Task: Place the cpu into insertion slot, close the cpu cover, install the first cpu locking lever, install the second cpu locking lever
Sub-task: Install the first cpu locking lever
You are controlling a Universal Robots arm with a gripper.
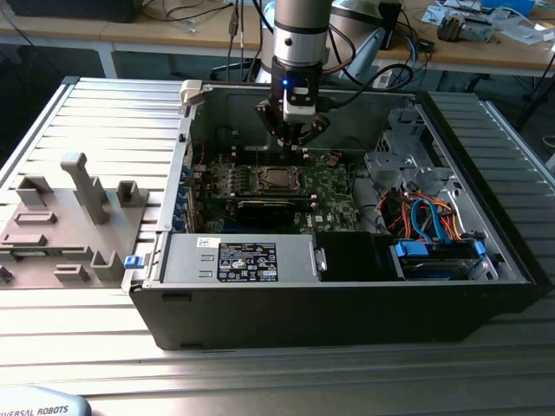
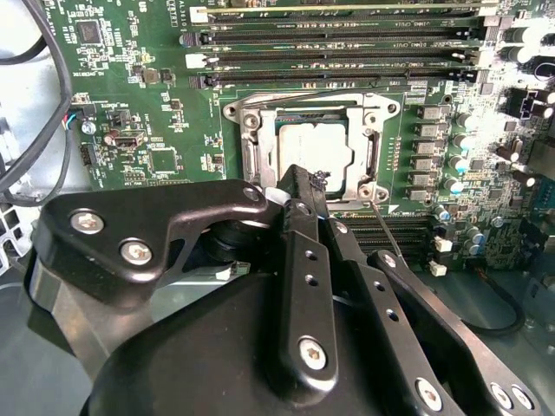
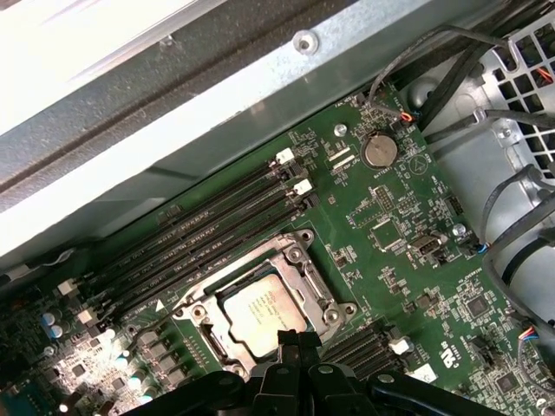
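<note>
— Where is the cpu (image 2: 314,147)?
— In the insertion slot (image 3: 325,299) on the motherboard (image 3: 390,225), with the cpu cover (image 2: 251,147) lying around it.
— And the board?
— Inside the computer case (image 1: 347,295), which lies on the desk (image 1: 286,364).
— The pincer (image 1: 295,139)?
— Above the board, just behind the slot in the exterior view.
— What else?
— The memory slots (image 2: 338,56) run beside the slot; a fixture (image 1: 78,217) sits at the exterior view's left.

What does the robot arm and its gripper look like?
The arm is a silver-grey tube with a dark band. Its wrist block carries a small blue light. The gripper is matte black metal, built from flat linked bars joined with silver screws, narrowing to thin fingertips.
</note>
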